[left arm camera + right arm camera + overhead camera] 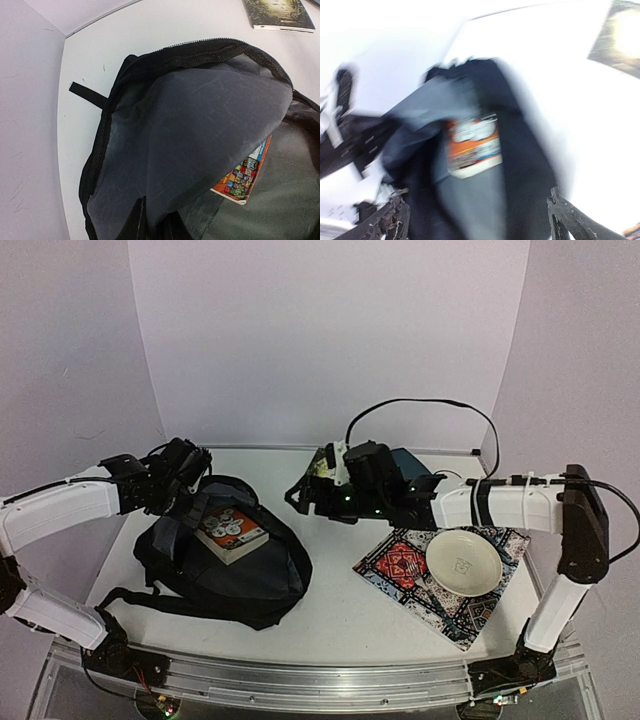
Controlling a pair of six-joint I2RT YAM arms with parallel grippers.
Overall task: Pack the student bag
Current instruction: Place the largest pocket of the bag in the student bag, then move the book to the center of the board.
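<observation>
Student bag (230, 570), black, soft, one item, lying open on the left half of the desk (380, 640) with its straps trailing toward the near edge. Left gripper (155, 220): narrow, and as we read it pinched on the grey inner flap at the bag's far-left rim, lifting that flap so the mouth gapes. Inside the mouth we count one orange-and-white book (245, 175), lying flat on the lining. Right gripper (477, 215): spread wide, nothing between its fingers, hovering just right of the bag's far side; its view is blurred. Step in hand, by our judgement: holding the mouth open for the next item. To do it well, the flap wants raising high and taut, away from the book, so a load can slide in without catching the zip edge. Further out: dark book (322, 462) by the far edge; white bowl (464, 562) on a patterned flat item (400, 565), right half of the desk.
</observation>
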